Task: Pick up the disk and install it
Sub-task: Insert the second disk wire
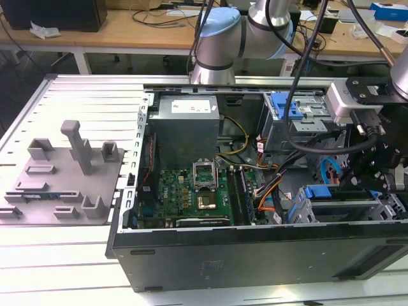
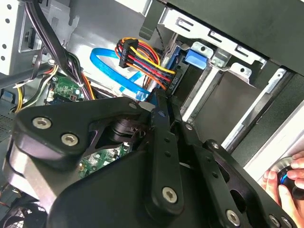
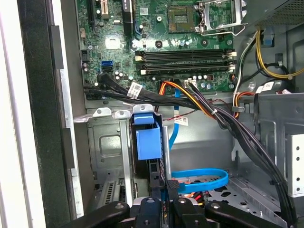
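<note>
The disk [image 3: 145,140] stands on edge in the metal drive bay [image 3: 107,147] of the open computer case [image 1: 255,255], with its bright blue carrier bracket facing the first wrist view. In the exterior view the disk [image 1: 319,191] sits low in the case on that view's right. My gripper [image 3: 166,190] is at the disk's near edge, and its black fingers [image 3: 173,187] are closed together beside the blue bracket. In the second wrist view the gripper [image 2: 159,107] reaches toward the disk [image 2: 194,59] in the bay. The gripper [image 1: 373,182] hangs over the bay.
A blue data cable [image 3: 199,178] and a black, orange and yellow wire bundle [image 3: 228,123] run close beside the bay. The motherboard [image 1: 191,191] lies mid-case. A grey fixture tray [image 1: 64,178] sits at the exterior view's left. A person's hand [image 2: 285,180] holds a small device outside the case.
</note>
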